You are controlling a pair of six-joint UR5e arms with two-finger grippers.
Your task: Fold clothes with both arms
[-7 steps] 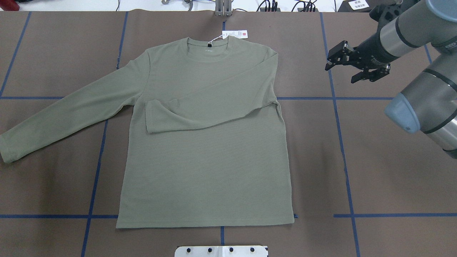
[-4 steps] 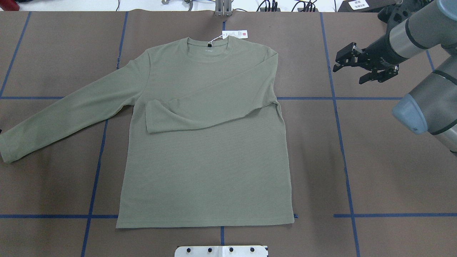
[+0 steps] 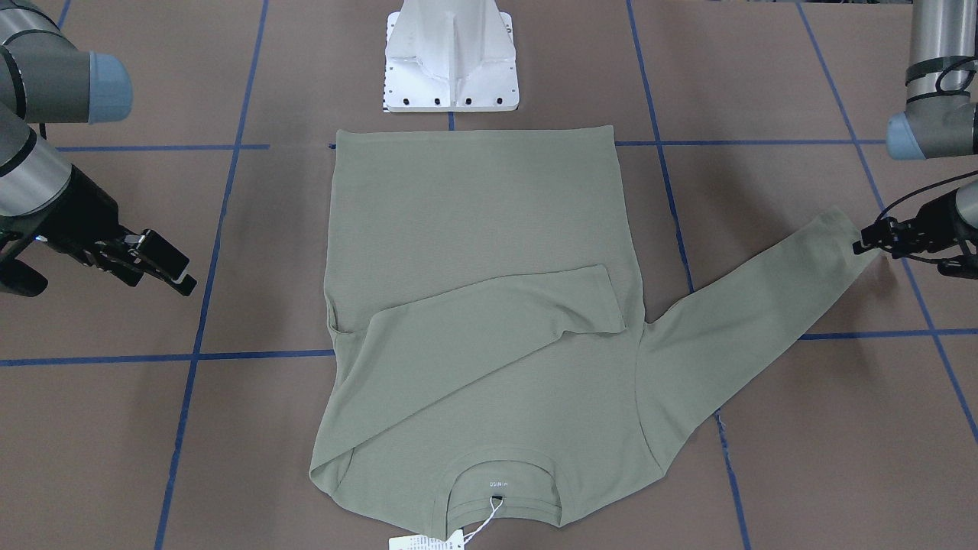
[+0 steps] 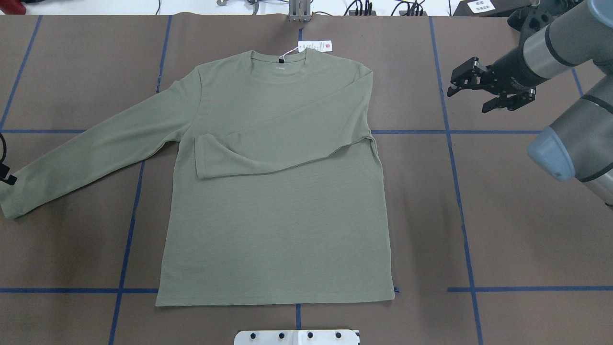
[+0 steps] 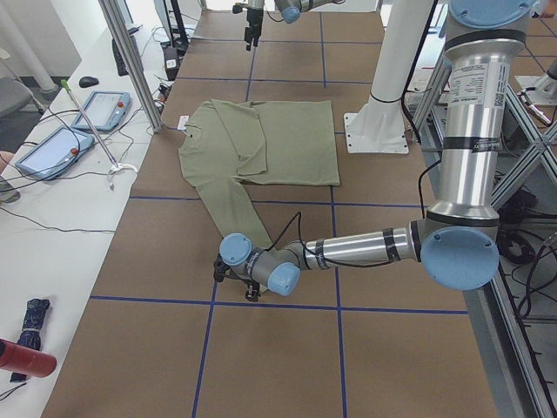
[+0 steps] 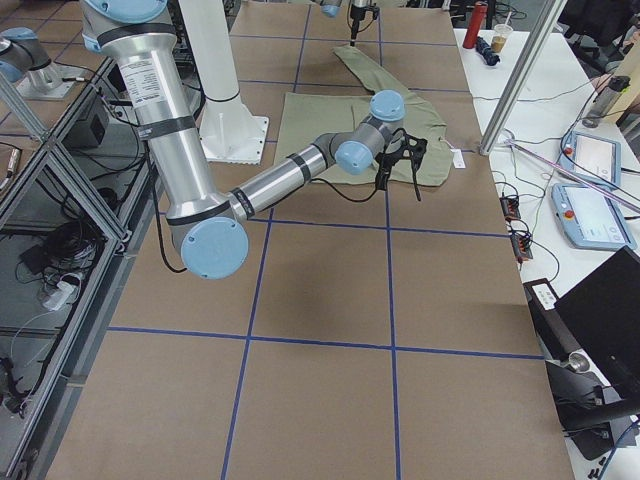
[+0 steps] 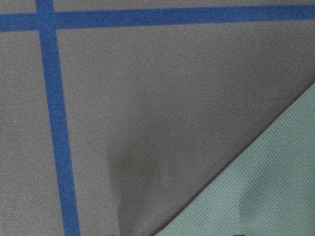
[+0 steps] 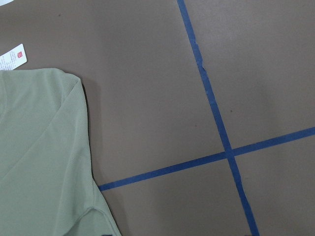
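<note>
The olive-green shirt (image 4: 278,230) lies flat, front up, neck at the far side, with a white hang tag (image 4: 314,46). One sleeve (image 4: 268,148) is folded across the chest. The other sleeve (image 4: 86,153) stretches out to the overhead view's left. My left gripper (image 4: 5,175) sits at that edge beside the cuff (image 3: 837,229); it is still mostly open, and closing. The left wrist view shows only a cloth edge (image 7: 261,187) on brown table. My right gripper (image 4: 468,96) hangs open and holds nothing, well off the shirt's shoulder, seen also from the front (image 3: 177,269).
Brown table cover crossed by blue tape lines (image 4: 450,134). The white base pedestal (image 3: 451,57) stands just beyond the shirt's hem. A white side table with tablets (image 5: 52,148) and cables runs along the far side.
My right gripper has drawn back to the right, away from the shirt, staying open. The left gripper has come into the overhead view at its left edge, next to the cuff.
</note>
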